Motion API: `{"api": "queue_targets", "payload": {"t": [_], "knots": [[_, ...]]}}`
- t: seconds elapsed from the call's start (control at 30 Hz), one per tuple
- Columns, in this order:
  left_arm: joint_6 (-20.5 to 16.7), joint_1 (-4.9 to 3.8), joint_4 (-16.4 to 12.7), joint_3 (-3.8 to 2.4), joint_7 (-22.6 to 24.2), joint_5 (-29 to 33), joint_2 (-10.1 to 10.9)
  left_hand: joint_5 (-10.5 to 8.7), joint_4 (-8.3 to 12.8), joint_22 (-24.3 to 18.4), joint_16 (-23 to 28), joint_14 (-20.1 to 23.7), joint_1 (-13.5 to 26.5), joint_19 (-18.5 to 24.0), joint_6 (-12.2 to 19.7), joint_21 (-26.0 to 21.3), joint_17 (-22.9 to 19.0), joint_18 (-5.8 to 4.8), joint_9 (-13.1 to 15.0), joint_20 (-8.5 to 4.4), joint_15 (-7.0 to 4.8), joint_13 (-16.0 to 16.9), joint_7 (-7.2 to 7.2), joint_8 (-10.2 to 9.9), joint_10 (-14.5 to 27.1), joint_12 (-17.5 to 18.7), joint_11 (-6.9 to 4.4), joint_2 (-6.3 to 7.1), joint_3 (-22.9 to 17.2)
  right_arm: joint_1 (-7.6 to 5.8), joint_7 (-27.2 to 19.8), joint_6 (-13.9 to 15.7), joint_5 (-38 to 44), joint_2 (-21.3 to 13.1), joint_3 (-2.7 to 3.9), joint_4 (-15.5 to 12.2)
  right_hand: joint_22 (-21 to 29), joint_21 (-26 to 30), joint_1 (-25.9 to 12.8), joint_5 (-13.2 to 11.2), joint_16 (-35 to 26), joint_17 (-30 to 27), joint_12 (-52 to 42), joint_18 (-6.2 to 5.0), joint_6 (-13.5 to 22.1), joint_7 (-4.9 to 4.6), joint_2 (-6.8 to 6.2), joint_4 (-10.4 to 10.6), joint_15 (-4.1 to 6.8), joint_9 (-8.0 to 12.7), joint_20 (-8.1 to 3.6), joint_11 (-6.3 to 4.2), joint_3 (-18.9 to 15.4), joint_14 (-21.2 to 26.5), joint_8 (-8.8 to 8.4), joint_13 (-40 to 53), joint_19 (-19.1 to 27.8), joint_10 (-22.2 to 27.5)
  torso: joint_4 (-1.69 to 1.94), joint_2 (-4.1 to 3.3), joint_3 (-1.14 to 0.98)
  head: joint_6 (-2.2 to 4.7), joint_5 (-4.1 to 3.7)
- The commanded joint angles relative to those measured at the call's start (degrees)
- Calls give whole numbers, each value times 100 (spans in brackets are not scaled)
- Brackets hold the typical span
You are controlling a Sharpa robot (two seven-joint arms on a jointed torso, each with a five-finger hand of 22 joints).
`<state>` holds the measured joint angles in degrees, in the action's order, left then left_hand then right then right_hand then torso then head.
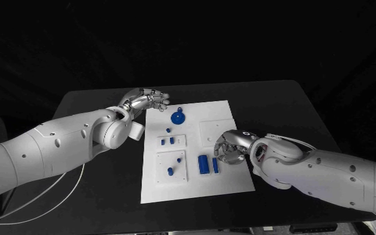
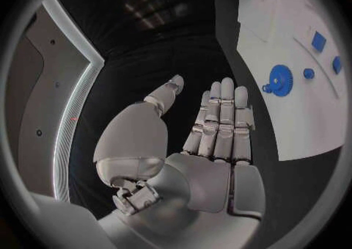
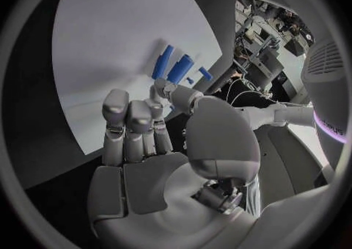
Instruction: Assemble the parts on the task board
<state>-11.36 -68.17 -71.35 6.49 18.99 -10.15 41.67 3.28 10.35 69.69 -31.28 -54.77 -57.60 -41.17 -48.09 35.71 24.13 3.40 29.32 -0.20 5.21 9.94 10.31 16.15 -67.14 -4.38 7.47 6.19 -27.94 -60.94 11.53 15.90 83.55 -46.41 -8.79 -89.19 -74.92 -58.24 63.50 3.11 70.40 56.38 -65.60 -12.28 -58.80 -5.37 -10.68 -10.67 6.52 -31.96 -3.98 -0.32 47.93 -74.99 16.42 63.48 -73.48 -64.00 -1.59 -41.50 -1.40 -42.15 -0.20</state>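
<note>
Silver left hand (image 1: 145,101) hovers at the board's ten o'clock corner, above the black tabletop (image 1: 94,101) just off the white task board (image 1: 215,186); in the left wrist view its fingers (image 2: 223,120) lie straight and side by side, thumb apart, holding nothing. On the board, left to right: a blue gear-shaped part (image 1: 177,118) at twelve o'clock; small blue pegs (image 1: 168,140) standing in a raised square at the centre; a second square with further small pieces (image 1: 174,167) at seven o'clock; two upright blue bars (image 1: 208,164) at five o'clock. The right hand (image 1: 229,147) stands at the board's four o'clock edge, just beside the bars, fingers (image 3: 132,121) curled inward; whether they pinch a part cannot be told, though the right wrist view shows nothing blue between them.

Risk, as a judgement: curled fingers working this close to the bars could knock one flat or push it out of line, and the light board might slide on the smooth tabletop if pressed sideways, since the left hand is not bracing it.

The tabletop is matt black; the surroundings behind it are dark.
</note>
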Motion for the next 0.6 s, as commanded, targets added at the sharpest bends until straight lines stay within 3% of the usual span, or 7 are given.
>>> {"api": "queue_targets", "payload": {"t": [0.03,0.6], "knots": [[75,1,-14,-4,34,-15,-11,-20,-9,9,30,-12,58,-32,39,-36,9,104,-8,4,35,-9,-18,-15,25,21,-3,-8,29,14,-69,-206,163,24,-3,11,-61,-25,-59,-31,-23,8,-16,-272,-41,-6,30,28,39,0,51,-58,-2,-13,35,-7,-6,-1,-3,0,-1,-3,8],[66,1,-13,-4,22,-15,-12,-18,-11,15,41,-14,51,-35,57,-43,22,105,-15,4,36,-11,-12,-24,31,23,-1,-23,22,108,-45,-268,170,155,-9,133,-67,-31,-109,-30,-20,15,-18,-272,-66,4,110,37,49,7,51,-69,-11,-13,42,-9,-4,-4,-2,-3,-2,-26,6]]}}
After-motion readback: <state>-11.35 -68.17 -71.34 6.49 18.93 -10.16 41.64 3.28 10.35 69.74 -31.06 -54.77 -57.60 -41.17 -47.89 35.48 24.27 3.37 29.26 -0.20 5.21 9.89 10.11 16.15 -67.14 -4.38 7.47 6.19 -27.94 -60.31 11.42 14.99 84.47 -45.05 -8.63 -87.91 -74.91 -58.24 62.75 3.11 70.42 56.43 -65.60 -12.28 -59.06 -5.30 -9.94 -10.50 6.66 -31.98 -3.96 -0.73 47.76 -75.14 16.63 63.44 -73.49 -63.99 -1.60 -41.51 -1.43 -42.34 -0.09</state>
